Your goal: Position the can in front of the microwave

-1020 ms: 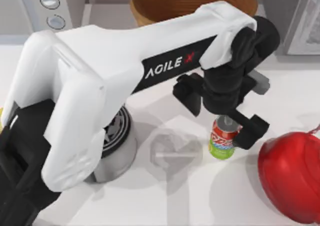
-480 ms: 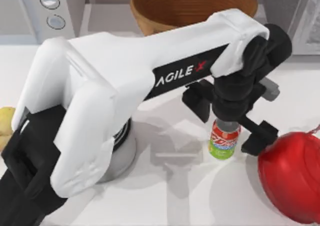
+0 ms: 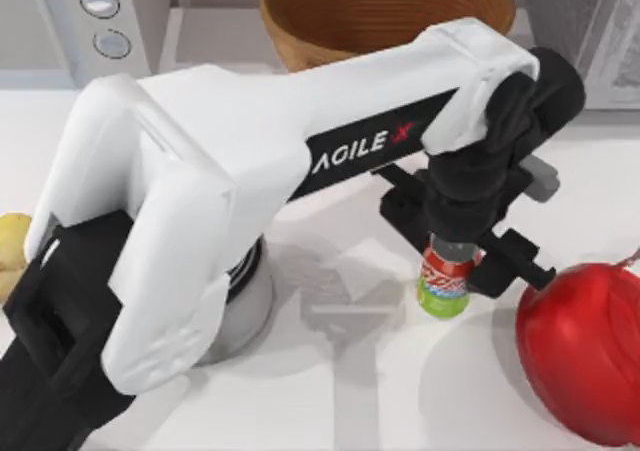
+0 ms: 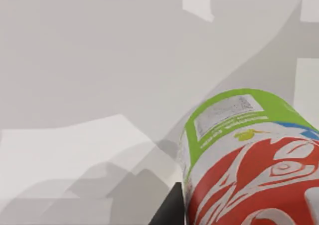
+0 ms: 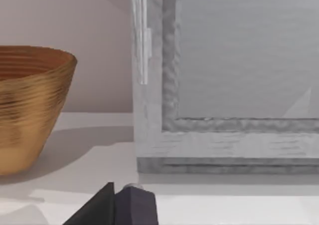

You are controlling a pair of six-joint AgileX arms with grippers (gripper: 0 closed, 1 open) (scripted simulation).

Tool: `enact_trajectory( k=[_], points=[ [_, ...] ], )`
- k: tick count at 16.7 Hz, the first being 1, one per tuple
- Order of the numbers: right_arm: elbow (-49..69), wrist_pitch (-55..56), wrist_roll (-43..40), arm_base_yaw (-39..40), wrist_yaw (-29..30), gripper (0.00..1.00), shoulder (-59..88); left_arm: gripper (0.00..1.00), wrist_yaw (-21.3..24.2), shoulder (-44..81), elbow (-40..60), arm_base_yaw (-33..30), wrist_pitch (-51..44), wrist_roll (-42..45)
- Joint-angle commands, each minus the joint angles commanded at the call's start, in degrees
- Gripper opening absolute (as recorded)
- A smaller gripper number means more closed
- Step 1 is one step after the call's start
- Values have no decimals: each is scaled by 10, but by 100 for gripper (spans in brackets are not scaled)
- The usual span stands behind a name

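My left arm reaches across the white worktop [image 3: 380,391] from the top view's left, and its left claw [image 3: 455,261] sits straight over the can [image 3: 444,283], with one black finger on each side of the can's upper part. The fingers look closed against it, so the claw is gripping the can near its lid. The can stands upright on the worktop, right of centre, just beside a red round object [image 3: 585,356] at the right edge and well apart from the microwave [image 3: 95,16], which sits at the far left corner with its two round dials showing. In the left wrist view the can's [image 4: 249,160] red and green label is very close, with a dark finger [image 4: 169,210] edge touching its side. A brown ribbed bowl [image 3: 385,6] stands at the back, a darker grey box [image 3: 585,31] at the far right corner. The right wrist view faces that bowl [image 5: 30,108] and the grey box [image 5: 224,80]; I cannot tell whether the right claw is open or closed.
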Motion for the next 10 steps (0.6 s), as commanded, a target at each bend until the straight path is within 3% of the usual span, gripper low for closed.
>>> enact_trajectory(
  k=[3,10],
  points=[
    [0,0,0,0,0,100,0,2,0,0,0,0,0,0],
    [0,0,0,0,0,100,0,0,0,0,0,0,0,0]
  ],
)
